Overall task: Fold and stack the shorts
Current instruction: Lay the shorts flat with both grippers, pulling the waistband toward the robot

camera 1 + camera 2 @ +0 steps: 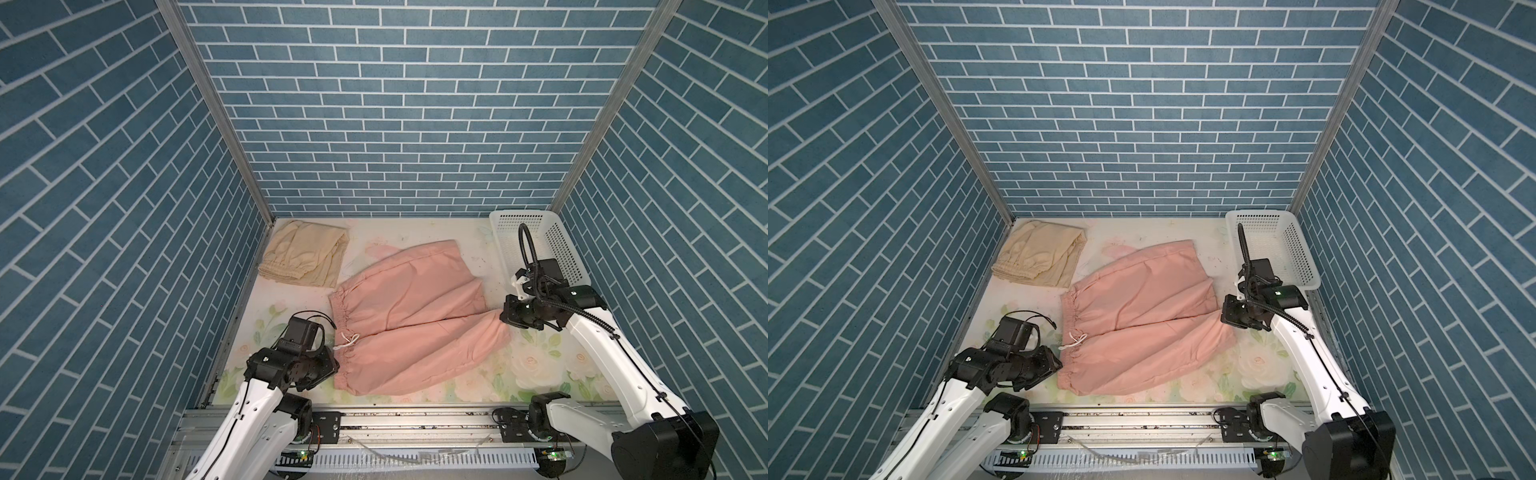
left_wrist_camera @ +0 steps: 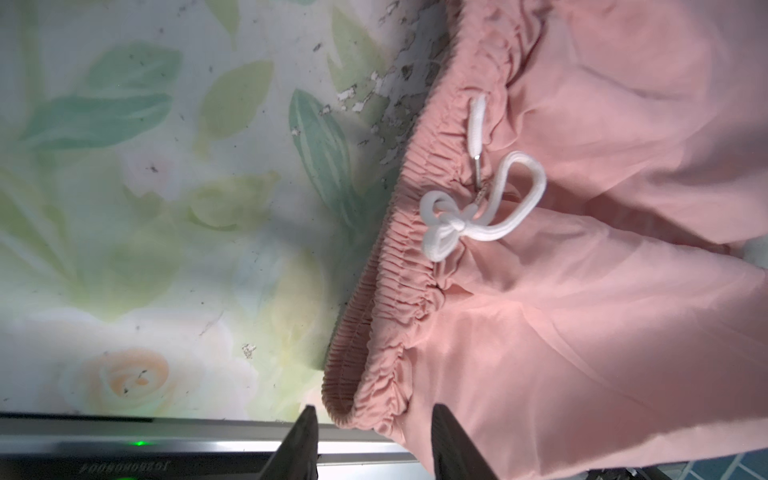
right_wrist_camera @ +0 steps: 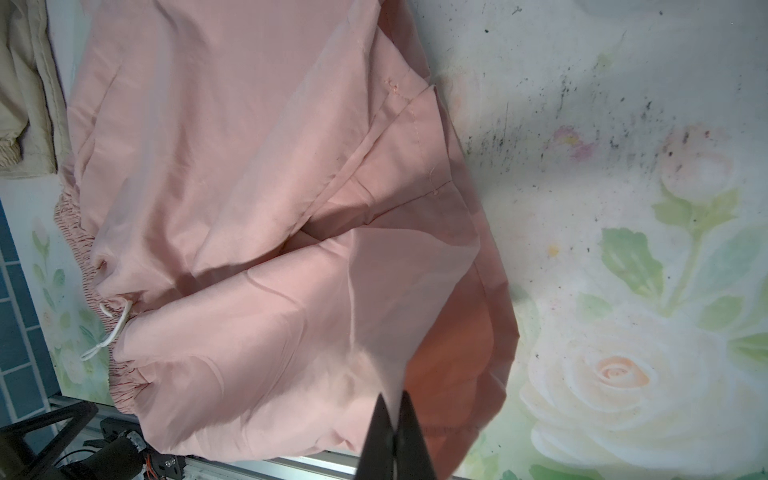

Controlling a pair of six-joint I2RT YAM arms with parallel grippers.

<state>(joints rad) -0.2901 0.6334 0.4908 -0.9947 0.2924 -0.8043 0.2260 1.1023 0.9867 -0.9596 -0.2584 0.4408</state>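
Jaws of the left gripper (image 2: pixel 376 419) stand apart, with the near corner of the gathered elastic waistband (image 2: pixel 399 266) between them. Those of the right gripper (image 3: pixel 392 400) are closed on the thin hem of one leg of the salmon pink shorts (image 1: pixel 411 316), and this hem is raised off the bench (image 1: pixel 540 374). The smooth, wide-legged cloth lies spread in the middle of the flower-printed surface, its white drawstring (image 2: pixel 478 216) tied in a bow. The beige-tan shorts (image 1: pixel 303 257) lie folded in the far left corner. A white perforated basket (image 1: pixel 536 220) stands in the far right corner.
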